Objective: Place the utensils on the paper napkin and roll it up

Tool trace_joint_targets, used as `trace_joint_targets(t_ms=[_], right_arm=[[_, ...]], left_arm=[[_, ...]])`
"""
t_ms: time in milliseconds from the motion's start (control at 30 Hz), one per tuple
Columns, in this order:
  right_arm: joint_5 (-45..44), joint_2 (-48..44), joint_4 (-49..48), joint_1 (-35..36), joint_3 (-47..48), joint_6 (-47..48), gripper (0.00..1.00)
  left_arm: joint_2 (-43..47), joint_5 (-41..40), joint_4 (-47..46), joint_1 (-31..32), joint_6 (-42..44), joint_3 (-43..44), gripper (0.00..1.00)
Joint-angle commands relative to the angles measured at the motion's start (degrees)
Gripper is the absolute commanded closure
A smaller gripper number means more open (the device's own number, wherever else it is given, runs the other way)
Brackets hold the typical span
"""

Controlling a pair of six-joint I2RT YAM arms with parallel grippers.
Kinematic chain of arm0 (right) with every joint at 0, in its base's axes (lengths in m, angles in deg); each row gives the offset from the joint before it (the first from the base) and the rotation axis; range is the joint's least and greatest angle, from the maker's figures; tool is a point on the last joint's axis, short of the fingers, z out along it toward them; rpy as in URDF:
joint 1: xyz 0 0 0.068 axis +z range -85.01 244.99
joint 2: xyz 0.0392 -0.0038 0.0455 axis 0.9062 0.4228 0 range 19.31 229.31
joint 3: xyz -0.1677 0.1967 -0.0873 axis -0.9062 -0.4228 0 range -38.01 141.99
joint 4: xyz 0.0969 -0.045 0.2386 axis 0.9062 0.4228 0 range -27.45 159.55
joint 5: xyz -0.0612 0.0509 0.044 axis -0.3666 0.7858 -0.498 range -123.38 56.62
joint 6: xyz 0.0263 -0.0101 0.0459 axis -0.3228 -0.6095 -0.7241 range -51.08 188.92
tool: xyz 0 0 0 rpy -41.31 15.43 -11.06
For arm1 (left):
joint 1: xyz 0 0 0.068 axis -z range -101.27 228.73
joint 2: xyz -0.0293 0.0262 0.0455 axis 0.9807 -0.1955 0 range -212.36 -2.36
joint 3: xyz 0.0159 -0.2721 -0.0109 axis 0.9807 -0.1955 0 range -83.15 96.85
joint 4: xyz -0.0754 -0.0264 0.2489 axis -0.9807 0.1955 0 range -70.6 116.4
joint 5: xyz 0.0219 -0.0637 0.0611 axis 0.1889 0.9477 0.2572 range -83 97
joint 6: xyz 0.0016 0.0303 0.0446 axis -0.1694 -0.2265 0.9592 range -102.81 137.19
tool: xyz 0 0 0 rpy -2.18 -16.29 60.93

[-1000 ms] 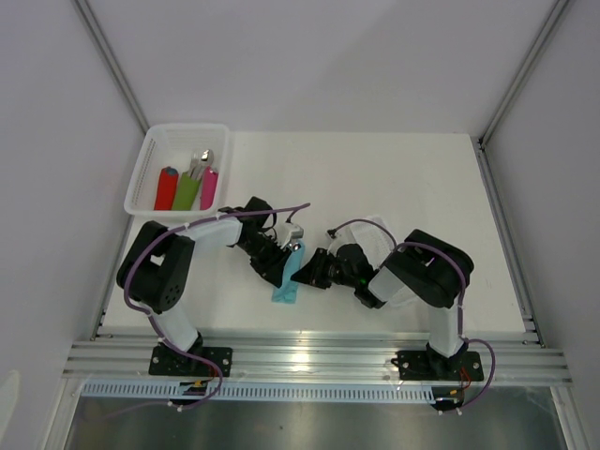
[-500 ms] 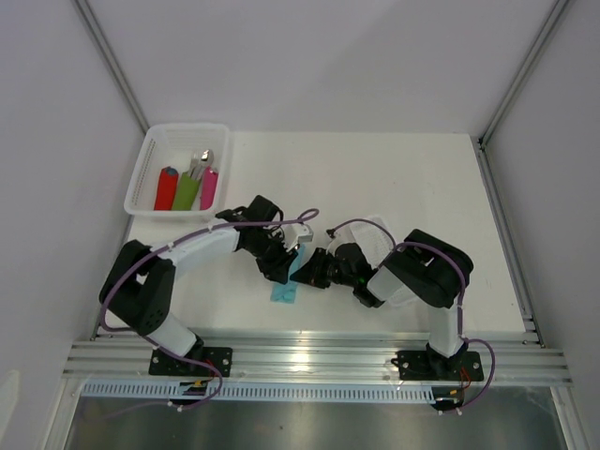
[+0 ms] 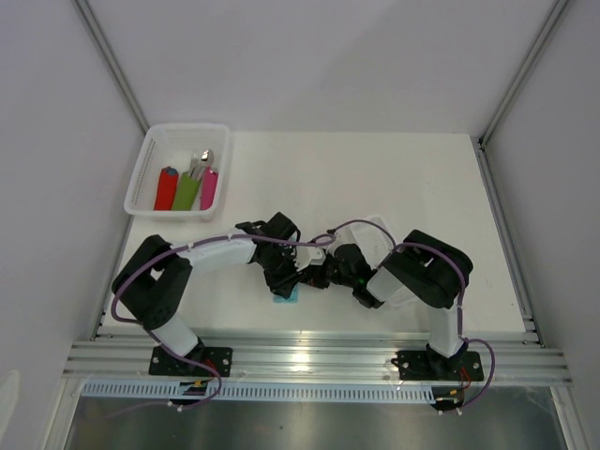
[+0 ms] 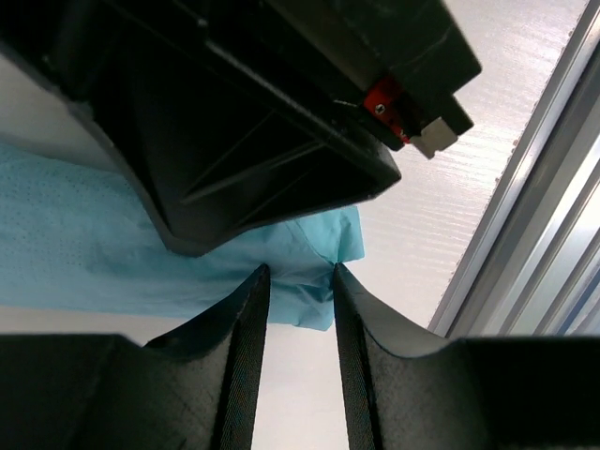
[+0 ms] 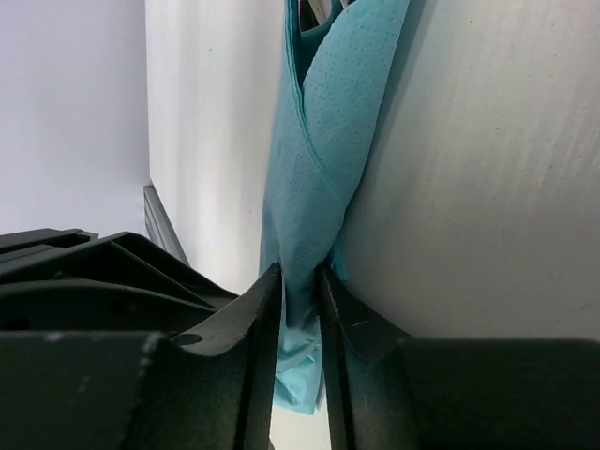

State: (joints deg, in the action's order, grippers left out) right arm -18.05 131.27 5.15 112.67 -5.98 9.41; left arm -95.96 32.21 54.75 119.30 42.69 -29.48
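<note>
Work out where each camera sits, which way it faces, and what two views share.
Top external: above, behind the bases, looking down on the white table; both arms show, left gripper and right gripper meeting at the thin teal paper napkin.
Left wrist: on the left arm, looking along its fingers at the napkin; the right arm's black housing fills the top.
Right wrist: on the right arm, looking along its fingers, which pinch the napkin.
All three share the napkin.

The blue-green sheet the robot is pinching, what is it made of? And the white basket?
The paper napkin looks like thin, soft matte paper: tiny dots cover it, and it folds limply where the right hand pinches it. The basket is probably plastic: white, smooth, with seemingly slotted walls, though it's small in view.
</note>
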Motion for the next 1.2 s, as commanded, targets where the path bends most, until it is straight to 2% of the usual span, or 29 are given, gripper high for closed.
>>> trace_joint_targets(t_ms=[0,167,400,600,667,733,1000,1167], right_arm=[[-3.3,1.2,4.6,0.4,-1.4,0.6,0.73],[-4.3,-0.5,7.1,0.2,-1.9,0.5,0.58],[-4.5,-0.3,9.0,0.1,-1.2,-0.6,0.53],[-5.0,2.0,8.6,0.1,-1.2,-2.8,0.6],[-5.7,2.0,9.4,0.1,-1.4,-3.0,0.68],[-6.3,1.7,9.9,0.1,-1.6,-3.2,0.8],[-6.0,1.9,9.4,0.2,-1.5,-3.0,0.8],[-5.8,1.9,9.1,0.2,-1.5,-2.9,0.8]], left_arm=[[-1.5,-3.2,-1.8,1.4,1.7,-0.8,0.62],[-2.5,-4.3,-2.0,1.4,1.7,-1.6,0.63],[-1.6,-2.5,-2.9,1.5,2.5,-2.9,0.63],[-1.0,-2.1,-3.5,1.4,3.0,-3.6,0.61],[0.1,-1.7,-3.1,1.5,3.2,-3.4,0.61],[1.7,-0.9,-2.8,1.5,3.8,-3.5,0.6],[8.9,2.0,-1.4,1.6,3.9,-1.1,0.61],[7.5,0.5,-2.2,1.5,3.2,0.4,0.63]])
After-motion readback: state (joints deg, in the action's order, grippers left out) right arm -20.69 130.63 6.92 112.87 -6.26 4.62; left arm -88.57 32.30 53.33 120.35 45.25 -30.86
